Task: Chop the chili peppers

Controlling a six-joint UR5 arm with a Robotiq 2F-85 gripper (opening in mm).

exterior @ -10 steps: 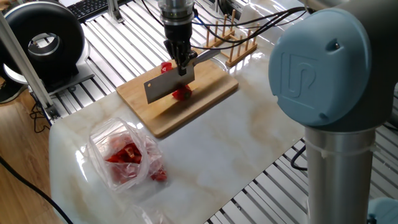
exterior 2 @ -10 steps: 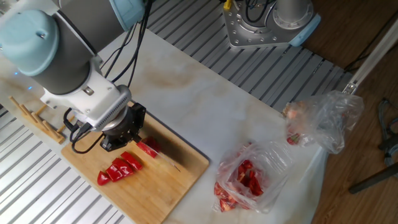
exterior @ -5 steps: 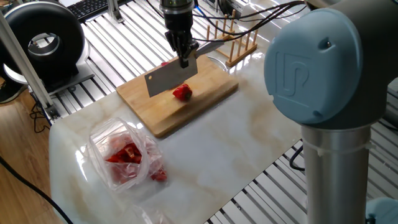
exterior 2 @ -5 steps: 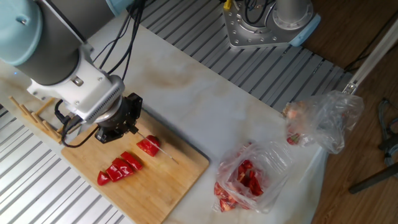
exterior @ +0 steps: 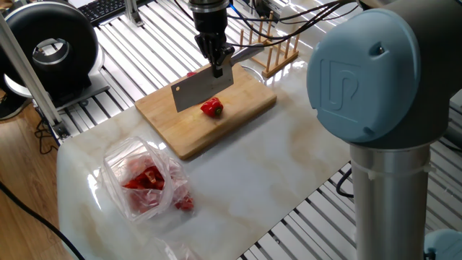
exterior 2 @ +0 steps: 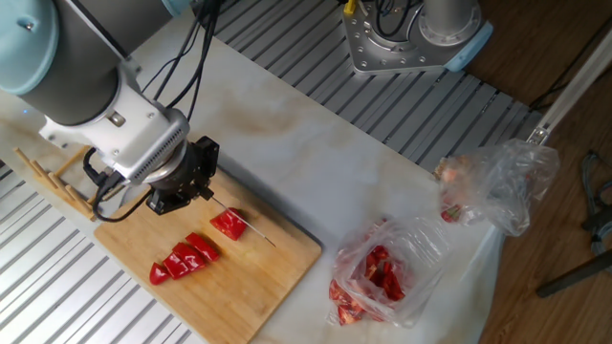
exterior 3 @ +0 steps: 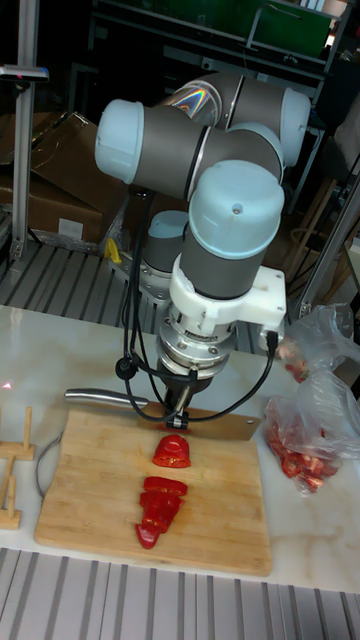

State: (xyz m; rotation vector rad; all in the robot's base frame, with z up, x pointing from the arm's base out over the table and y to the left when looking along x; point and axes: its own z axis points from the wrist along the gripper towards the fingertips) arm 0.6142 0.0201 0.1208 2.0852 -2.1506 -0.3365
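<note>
The gripper (exterior: 216,61) is pinching a cleaver (exterior: 203,88) and holding it just above the chili peppers (exterior 3: 172,452), with cut slices (exterior 2: 185,260) sitting farther along the cutting board (exterior: 238,108).

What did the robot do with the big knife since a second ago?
The gripper lifted the cleaver up off the uncut chili piece, still holding it. The chili slices, cutting board and plastic bag stayed put.
</note>
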